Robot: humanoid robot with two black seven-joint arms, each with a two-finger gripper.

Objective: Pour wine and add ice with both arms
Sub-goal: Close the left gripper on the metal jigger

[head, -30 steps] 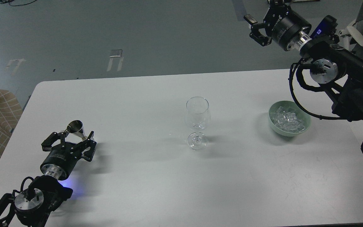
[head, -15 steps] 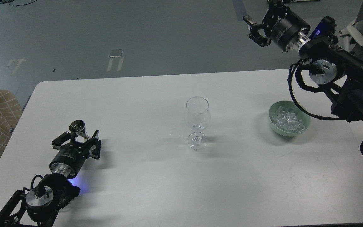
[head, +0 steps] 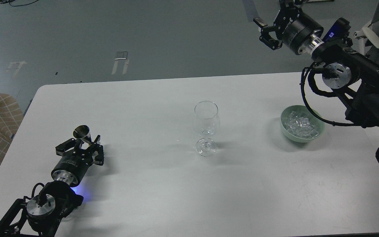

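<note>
- Setting: a white table [head: 143, 108] on a grey floor; a checked fabric seat shows at the left edge.
- Left gripper [head: 85, 148]: low over the table's near-left part, fingers closing around the stem of a small metal jigger [head: 82, 132], which stands upright with its mouth up. The hold is not yet made, and contact on both sides cannot be confirmed.
- Right gripper [head: 268, 31]: raised well above and beyond the table's far-right edge, fingers spread, carrying nothing.
- Wine glass [head: 206, 123]: upright at table centre, well apart from both grippers. No liquid is discernible in the bowl.
- Wine: none visible; whether the jigger contains any cannot be told from this view.
- Green bowl [head: 319, 133]: right of the glass, under the right arm's cables, heaped with the ice [head: 299, 124].
- Progress, as judged: early stage. Pouring is not done; no ice is in the glass. Remaining: grip the jigger, carry it to the glass, tip it, then transfer cubes.
</note>
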